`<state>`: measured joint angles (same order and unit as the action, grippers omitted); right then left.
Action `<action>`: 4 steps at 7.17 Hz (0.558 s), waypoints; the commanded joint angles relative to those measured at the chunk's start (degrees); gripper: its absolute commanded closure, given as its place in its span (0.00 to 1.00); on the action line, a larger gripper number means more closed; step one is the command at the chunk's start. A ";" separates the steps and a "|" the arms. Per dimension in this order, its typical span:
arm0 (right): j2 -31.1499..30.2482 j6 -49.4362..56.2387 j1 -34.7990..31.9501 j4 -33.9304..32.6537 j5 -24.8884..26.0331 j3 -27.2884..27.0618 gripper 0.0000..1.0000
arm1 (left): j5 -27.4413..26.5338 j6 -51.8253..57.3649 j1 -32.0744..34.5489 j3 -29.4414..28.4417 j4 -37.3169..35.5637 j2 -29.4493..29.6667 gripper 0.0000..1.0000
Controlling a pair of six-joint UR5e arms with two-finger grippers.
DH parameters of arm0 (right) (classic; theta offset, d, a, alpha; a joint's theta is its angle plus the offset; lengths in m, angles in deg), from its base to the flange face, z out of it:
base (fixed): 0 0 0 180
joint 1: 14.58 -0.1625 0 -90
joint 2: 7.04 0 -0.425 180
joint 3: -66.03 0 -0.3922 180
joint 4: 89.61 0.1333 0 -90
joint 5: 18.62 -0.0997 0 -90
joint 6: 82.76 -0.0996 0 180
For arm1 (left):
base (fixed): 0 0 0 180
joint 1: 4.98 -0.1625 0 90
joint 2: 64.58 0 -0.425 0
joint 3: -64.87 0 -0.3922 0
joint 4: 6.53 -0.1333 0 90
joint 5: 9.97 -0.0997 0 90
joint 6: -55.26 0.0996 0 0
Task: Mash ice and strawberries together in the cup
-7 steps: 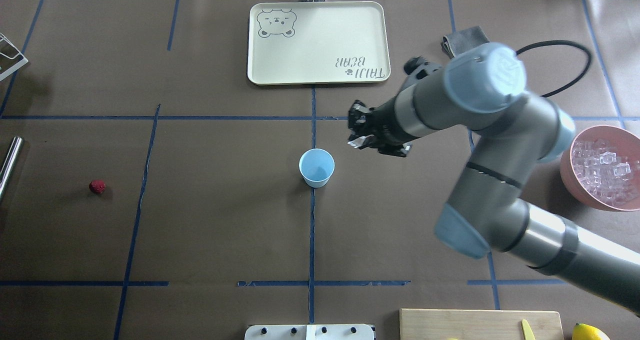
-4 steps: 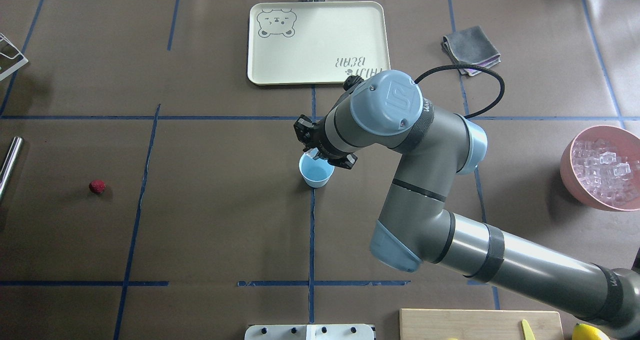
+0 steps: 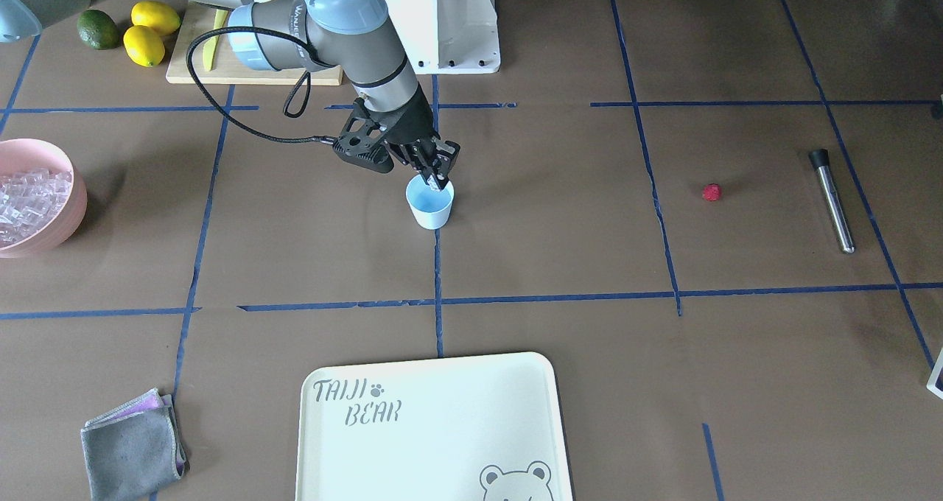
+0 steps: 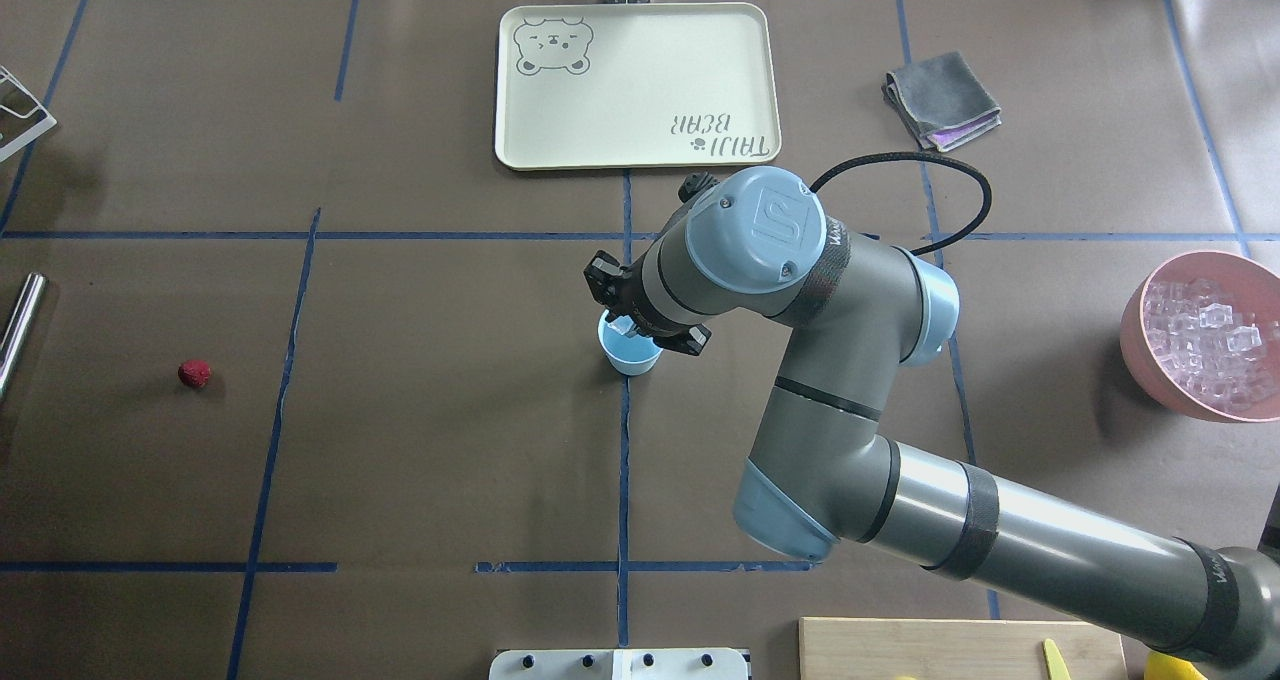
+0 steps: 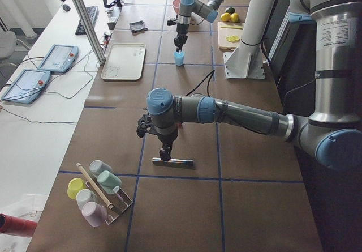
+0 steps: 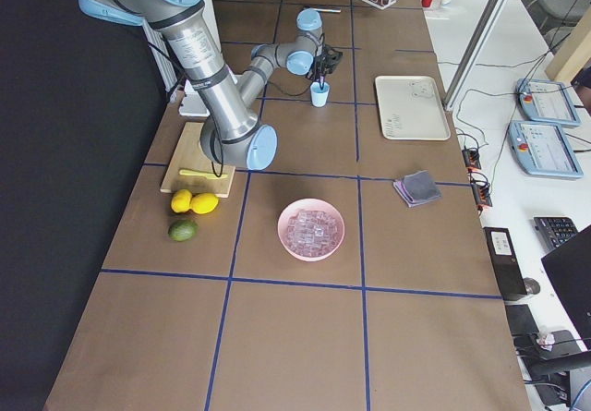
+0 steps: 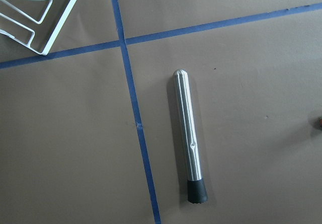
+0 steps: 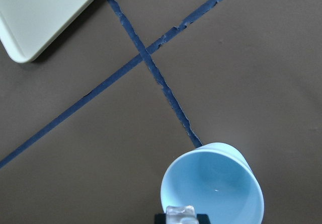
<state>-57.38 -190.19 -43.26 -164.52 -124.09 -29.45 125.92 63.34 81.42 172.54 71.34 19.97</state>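
The light-blue cup [image 4: 632, 361] stands upright at the table's centre, with no contents showing inside it. My right gripper [image 4: 626, 320] is shut on a clear ice cube [image 8: 180, 215] and holds it just above the cup's [image 8: 216, 189] near rim; it also shows in the front-facing view [image 3: 440, 177]. The red strawberry [image 4: 195, 373] lies alone on the table at the far left. My left gripper [image 5: 166, 152] shows only in the exterior left view, hovering over a steel muddler [image 7: 189, 136]; I cannot tell whether it is open or shut.
A pink bowl [image 4: 1136, 338] full of ice cubes sits at the right edge. A cream tray [image 4: 635, 85] lies behind the cup and a grey cloth [image 4: 942, 100] to its right. A cutting board [image 3: 250, 74] with lemons [image 3: 151, 33] is near the robot's base. A cup rack [image 5: 99, 192] stands at the left end.
My right arm has swung left from beside the cup to over it, carrying the ice cube, and has come down slightly onto the cup's mouth.
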 commanded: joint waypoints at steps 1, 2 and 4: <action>-0.45 0.02 0.11 -0.24 0.00 0.03 0.30 | 0.07 -0.09 0.00 -0.01 -0.09 0.00 0.00; -0.80 0.02 0.11 -0.24 0.00 0.03 0.25 | -0.02 0.00 0.00 -0.01 0.00 0.00 0.00; -2.20 0.46 -3.46 -5.56 -2.27 -4.68 0.27 | -0.02 -0.09 0.00 -0.01 0.00 0.00 0.00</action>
<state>-58.42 -190.06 -44.28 -166.71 -124.81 -30.92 125.91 63.32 81.42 172.54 71.29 19.97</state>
